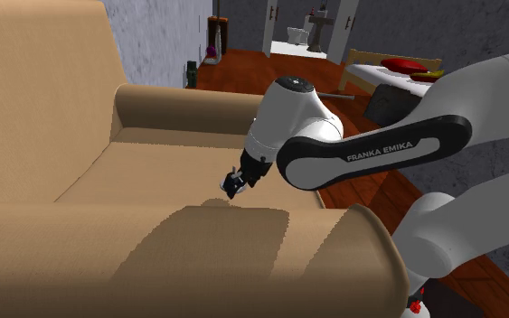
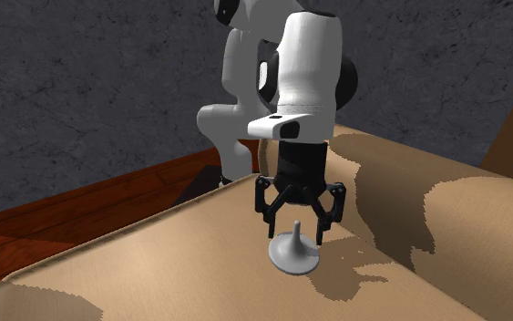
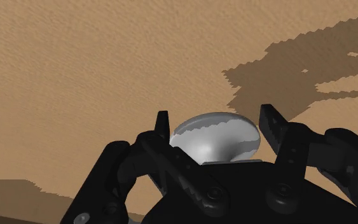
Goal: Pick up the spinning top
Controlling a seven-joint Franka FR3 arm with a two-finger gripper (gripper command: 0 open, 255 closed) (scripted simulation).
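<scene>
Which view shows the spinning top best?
Second exterior view: the whole grey spinning top, stem up, stands on the sofa under the gripper. Wrist view shows its rounded body; in the shoulder view the gripper's fingers mostly cover it.

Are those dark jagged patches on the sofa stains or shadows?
Likely shadows: in the second exterior view they lie on the sofa beside the grey spinning top, stair-stepped; the wrist view shows a jagged patch beyond the gripper; the shoulder view has a broad one on the near armrest.
</scene>
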